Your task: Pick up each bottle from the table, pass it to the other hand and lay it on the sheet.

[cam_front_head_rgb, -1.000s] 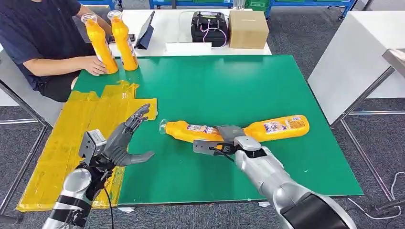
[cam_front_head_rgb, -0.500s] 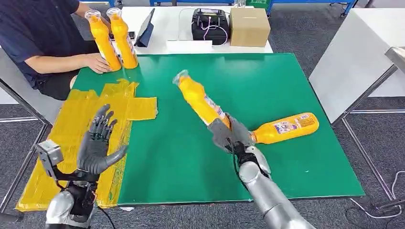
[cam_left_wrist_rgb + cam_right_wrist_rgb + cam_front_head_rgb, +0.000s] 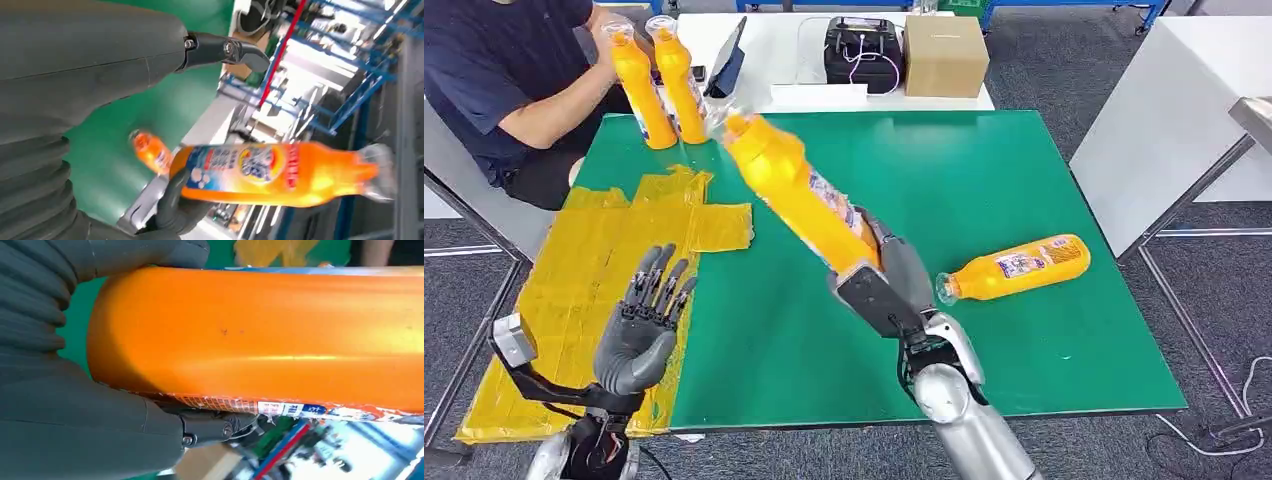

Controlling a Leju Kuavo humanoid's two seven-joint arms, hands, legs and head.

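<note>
My right hand (image 3: 886, 285) grips the base of an orange bottle (image 3: 796, 190) and holds it up over the green table (image 3: 984, 170), its clear cap tilted toward the far left. The right wrist view shows that bottle (image 3: 260, 335) close up against the hand (image 3: 75, 390). My left hand (image 3: 642, 322) is raised, palm up and fingers spread, over the yellow sheet (image 3: 574, 290), holding nothing. The left wrist view shows its thumb (image 3: 115, 55) and the held bottle (image 3: 280, 172) beyond it. A second orange bottle (image 3: 1014, 268) lies on its side at the right of the table.
A person (image 3: 504, 70) sits at the far left corner with a hand by two upright orange bottles (image 3: 662, 85). Behind the green table a white table holds a black device (image 3: 861, 55) and a cardboard box (image 3: 944, 55). Another white table (image 3: 1164, 120) stands to the right.
My right hand has lifted the bottle higher and swung it toward the left. My left hand has turned and risen, fingers pointing up. The lying bottle has shifted slightly to the right.
</note>
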